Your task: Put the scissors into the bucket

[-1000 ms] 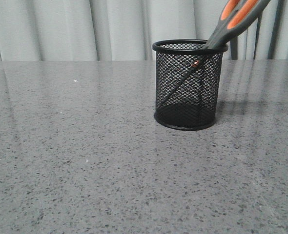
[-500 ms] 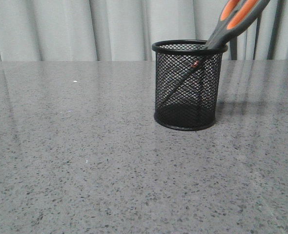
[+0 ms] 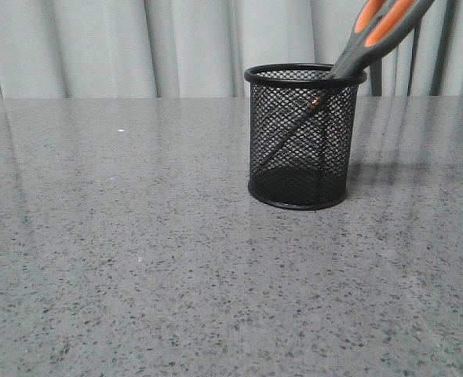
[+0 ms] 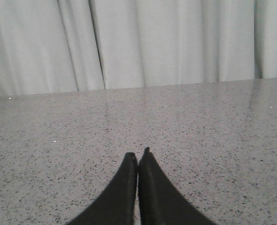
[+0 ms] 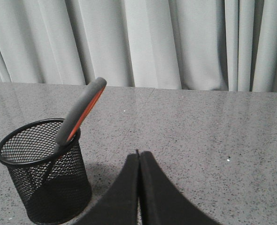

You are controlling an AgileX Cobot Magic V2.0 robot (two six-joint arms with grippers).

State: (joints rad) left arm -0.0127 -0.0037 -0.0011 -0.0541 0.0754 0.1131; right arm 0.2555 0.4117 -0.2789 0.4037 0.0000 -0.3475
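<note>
Two grippers are seen only in their own wrist views, and neither appears in the front view. The left gripper (image 4: 138, 157) is closed with its fingers pressed together, nothing held between them, over bare speckled grey table (image 4: 213, 122). The right gripper (image 5: 139, 154) is likewise closed on nothing, its fingers meeting in a thin seam.

The bucket (image 3: 304, 137) stands upright on the table (image 3: 122, 259), right of centre in the front view. The scissors (image 3: 377, 35) are held inside it, blades down and handles up. They lean across the bucket, resting on its rim on the robot's right side, and the orange-lined handles stick out well above the rim. Through the mesh the red pivot and the dark blades can be made out, slanting down toward the base.

In the right wrist view the bucket (image 5: 44, 178) lies near the closed fingers but apart from them, with the scissors (image 5: 80, 115) leaning on its rim. Pale curtains (image 3: 98, 47) hang behind the table.
</note>
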